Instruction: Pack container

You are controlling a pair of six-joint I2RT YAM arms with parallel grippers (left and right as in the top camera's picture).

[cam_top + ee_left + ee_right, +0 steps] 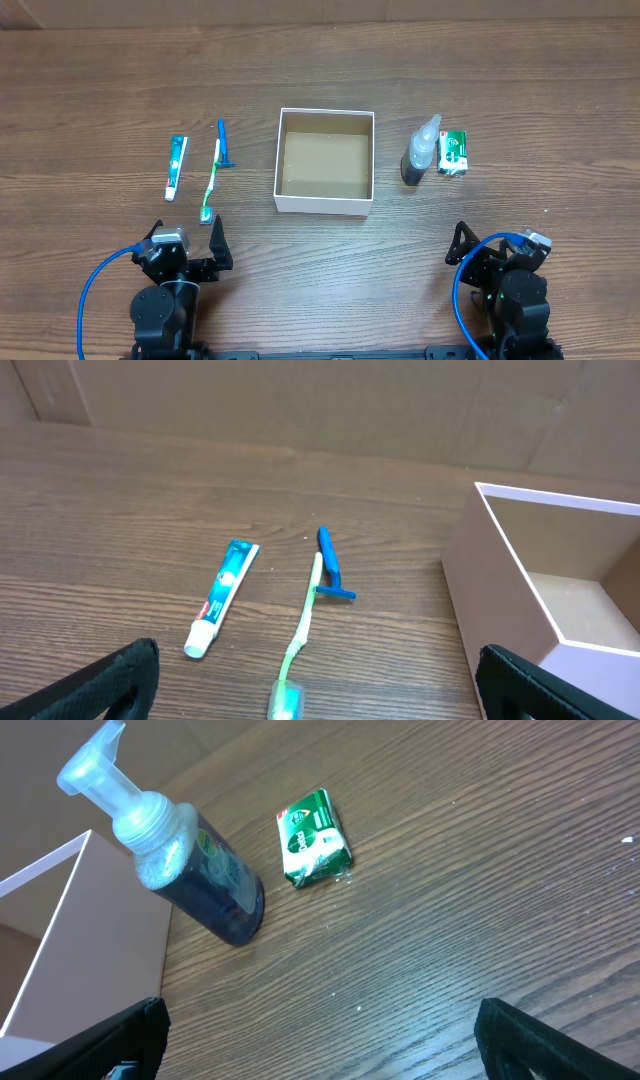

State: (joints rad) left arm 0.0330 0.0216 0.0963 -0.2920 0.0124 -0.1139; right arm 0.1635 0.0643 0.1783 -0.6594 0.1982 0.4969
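The square white container with a brown floor sits mid-table and holds nothing; its wall shows in the left wrist view and the right wrist view. Left of it lie a toothpaste tube, a green toothbrush and a blue razor. Right of it stand a dark pump bottle and a green soap packet. My left gripper is open, just short of the toothbrush head. My right gripper is open over bare wood.
The wood table extends all round the container. Blue cables loop beside both arm bases at the front edge.
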